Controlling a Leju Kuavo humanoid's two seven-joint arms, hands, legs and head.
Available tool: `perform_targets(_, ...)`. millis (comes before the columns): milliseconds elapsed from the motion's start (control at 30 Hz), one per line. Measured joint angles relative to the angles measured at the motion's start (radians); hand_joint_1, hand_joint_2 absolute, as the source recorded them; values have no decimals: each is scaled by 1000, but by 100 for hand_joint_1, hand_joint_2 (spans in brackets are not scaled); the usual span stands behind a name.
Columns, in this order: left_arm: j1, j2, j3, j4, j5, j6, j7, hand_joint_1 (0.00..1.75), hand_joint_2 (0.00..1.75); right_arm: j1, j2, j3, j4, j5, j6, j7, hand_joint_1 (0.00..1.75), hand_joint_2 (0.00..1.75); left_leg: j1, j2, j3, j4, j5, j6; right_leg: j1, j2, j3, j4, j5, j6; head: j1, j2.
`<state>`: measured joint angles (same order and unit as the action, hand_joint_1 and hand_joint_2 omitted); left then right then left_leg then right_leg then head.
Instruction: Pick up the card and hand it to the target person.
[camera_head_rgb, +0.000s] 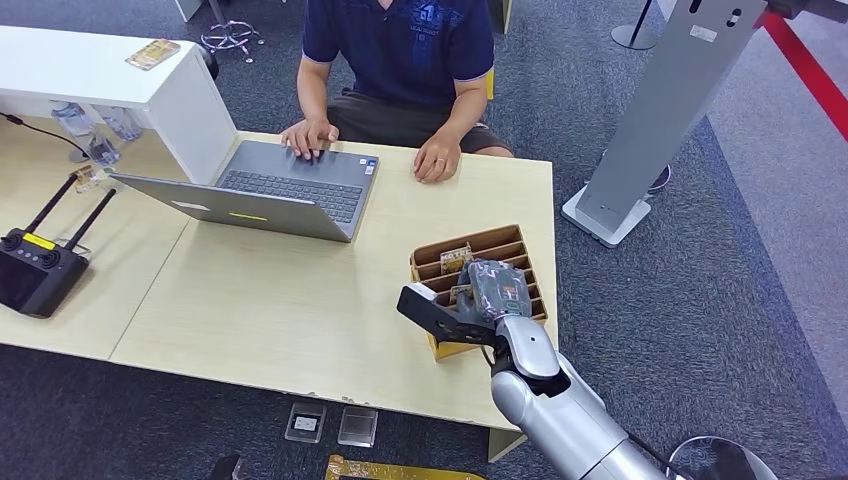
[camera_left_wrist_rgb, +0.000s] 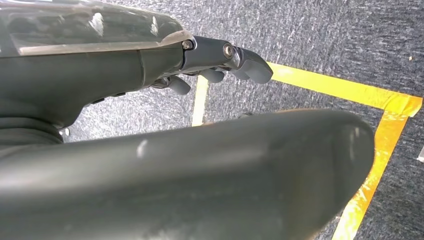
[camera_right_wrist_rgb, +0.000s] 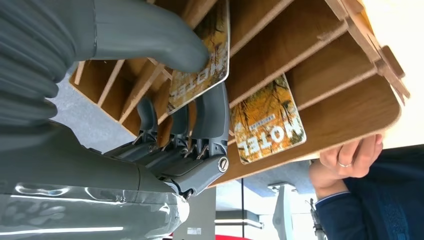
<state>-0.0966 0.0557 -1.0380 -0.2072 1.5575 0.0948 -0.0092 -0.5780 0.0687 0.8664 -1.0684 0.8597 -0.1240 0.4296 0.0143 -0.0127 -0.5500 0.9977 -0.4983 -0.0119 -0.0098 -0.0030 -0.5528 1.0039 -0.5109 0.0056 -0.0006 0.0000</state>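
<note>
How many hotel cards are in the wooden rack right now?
2: one card pinched by the right hand, another card in a slot nearer the person. The hand may hide more.

The head view looks down and forward from high on the robot over a pale table (camera_head_rgb: 300, 310), a slotted wooden rack (camera_head_rgb: 480, 262) and a seated person (camera_head_rgb: 400, 60). The right wrist view sits close behind the right hand (camera_right_wrist_rgb: 165, 100), turned sideways, facing that same rack (camera_right_wrist_rgb: 320, 60) and person (camera_right_wrist_rgb: 370, 200). The left wrist view looks down past the left hand (camera_left_wrist_rgb: 220, 60) at carpet (camera_left_wrist_rgb: 320, 40).
</note>
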Motion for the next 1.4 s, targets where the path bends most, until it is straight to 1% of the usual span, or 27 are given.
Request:
perform_targets(33,0,0,0,0,0,0,0,0,0,0,0,-1,-1,0,0,1,135,175,0,0,0,0,0,0,0,0,0,0,0,0,0,0)
perform_targets(67,0,0,0,0,0,-1,0,0,0,1,0,-1,-2,0,0,3,141,175,0,0,0,0,0,0,0,0,0,0,0,0,0,0)
perform_targets(167,0,0,0,0,0,-2,0,0,0,2,0,-2,-5,0,0,8,170,175,0,0,1,0,0,0,0,0,0,0,0,0,0,0)
perform_targets(200,0,0,0,0,0,-2,0,0,0,2,0,-2,-6,0,-1,9,175,175,0,0,1,0,0,0,0,0,0,0,0,0,0,0)
perform_targets(367,0,0,0,0,-5,-4,0,0,0,3,0,-3,-8,0,-2,11,169,175,0,0,1,0,0,0,0,0,1,0,0,0,0,0)
perform_targets(800,0,3,0,0,-22,-8,-15,0,0,10,-10,-15,-28,12,-23,9,169,175,0,0,1,0,0,0,0,0,1,0,0,0,0,0)
perform_targets(933,1,3,0,0,-19,-8,-15,0,0,15,-23,-30,-84,19,-27,10,169,175,0,0,1,0,0,0,0,0,1,0,0,0,0,0)
perform_targets(1133,2,3,0,0,-17,-8,-15,0,0,4,-53,-56,-219,41,-21,18,169,175,0,0,1,0,0,0,0,0,1,0,0,0,0,0)
perform_targets(1267,3,3,0,0,-17,-8,-15,0,0,-23,-66,-72,-287,34,-19,13,169,175,0,0,1,0,0,0,0,0,1,0,0,0,0,0)
perform_targets(1400,3,3,0,0,-23,-8,-17,0,0,-79,-70,-78,-301,-7,-31,-8,169,175,0,0,1,0,0,0,0,1,1,0,0,0,0,0)
